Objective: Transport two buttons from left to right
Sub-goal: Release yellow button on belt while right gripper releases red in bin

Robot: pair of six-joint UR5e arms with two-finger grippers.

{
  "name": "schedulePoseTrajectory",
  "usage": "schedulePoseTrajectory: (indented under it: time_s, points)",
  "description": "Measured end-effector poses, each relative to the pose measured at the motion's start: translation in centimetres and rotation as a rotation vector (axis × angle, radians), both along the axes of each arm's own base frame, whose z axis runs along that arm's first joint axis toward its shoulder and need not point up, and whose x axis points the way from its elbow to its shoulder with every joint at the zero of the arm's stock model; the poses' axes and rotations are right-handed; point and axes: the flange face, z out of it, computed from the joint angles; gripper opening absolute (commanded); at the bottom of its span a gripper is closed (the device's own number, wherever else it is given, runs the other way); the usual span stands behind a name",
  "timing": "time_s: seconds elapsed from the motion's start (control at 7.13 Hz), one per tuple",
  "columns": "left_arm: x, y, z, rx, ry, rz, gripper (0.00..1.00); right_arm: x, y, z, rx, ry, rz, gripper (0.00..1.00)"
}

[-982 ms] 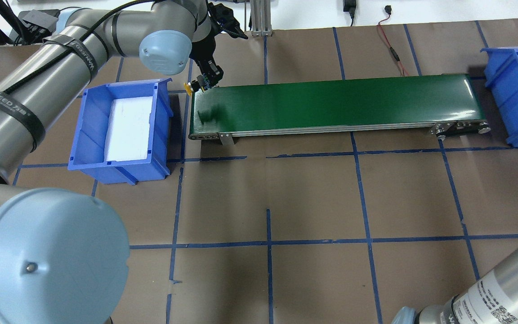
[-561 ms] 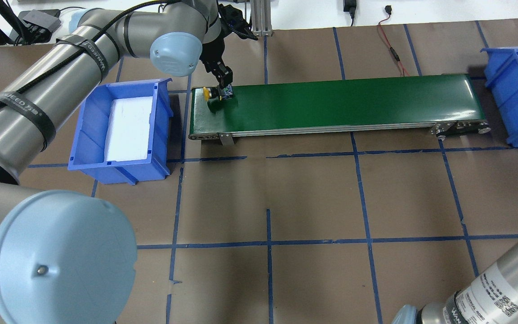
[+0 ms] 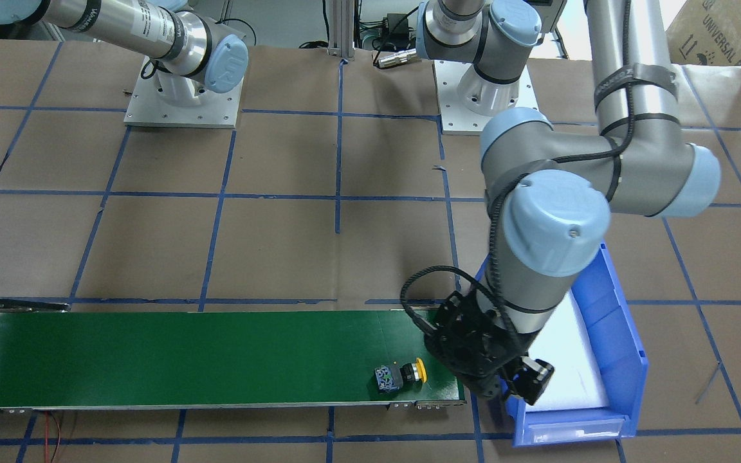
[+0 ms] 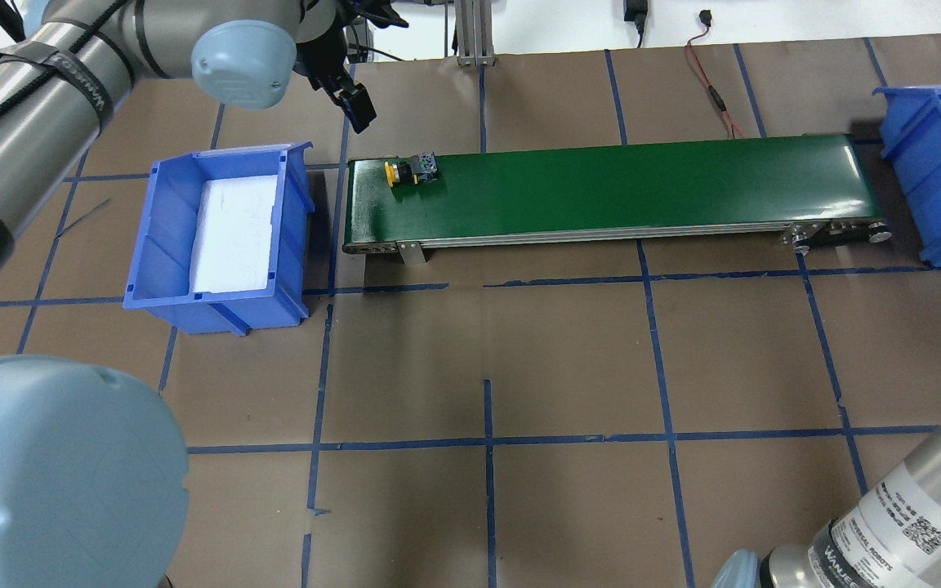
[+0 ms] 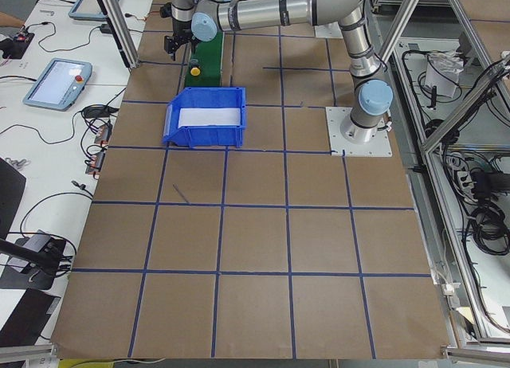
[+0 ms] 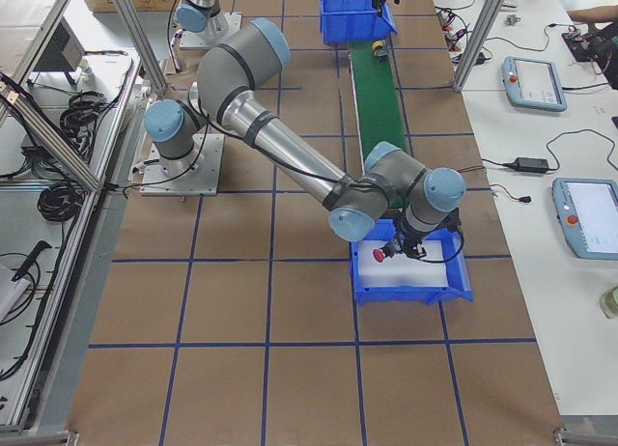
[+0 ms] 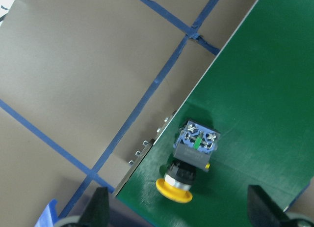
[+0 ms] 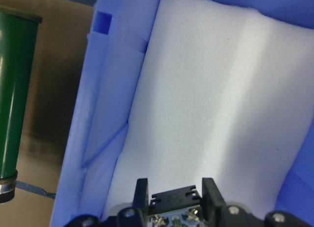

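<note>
Roughly halfway, I judge: the yellow button [image 4: 410, 171] lies loose on the belt [image 4: 601, 184] toward the table's far left corner, my left claw [image 4: 360, 110] spread wide, empty. My right claw [image 8: 175, 190] pinches the red button [image 6: 383, 256] over the bin [image 6: 454, 277] at the right edge (not yet dropped).

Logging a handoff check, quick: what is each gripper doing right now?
Left gripper: open, holding nothing; the yellow button lies free on the green belt.
Right gripper: shut on the red button, over the blue bin.
</note>
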Motion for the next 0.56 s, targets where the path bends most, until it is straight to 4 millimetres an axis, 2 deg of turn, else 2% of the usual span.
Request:
schedulePoseTrajectory:
  time_s: [0.14, 0.28, 0.56]
  points:
    - [2.7, -0.1, 0.7, 0.001, 0.014, 0.037, 1.0, -0.5, 0.2, -0.8, 0.011, -0.005, -0.007, 0.07]
    - [4.5, -0.1, 1.4, 0.002, 0.027, 0.071, 1.0, -1.1, 0.5, -2.0, 0.026, -0.014, -0.014, 0.07]
    - [6.9, 1.1, 3.1, 0.049, 0.072, 0.192, 1.0, -2.5, 0.9, -4.2, 0.051, -0.024, -0.034, 0.08]
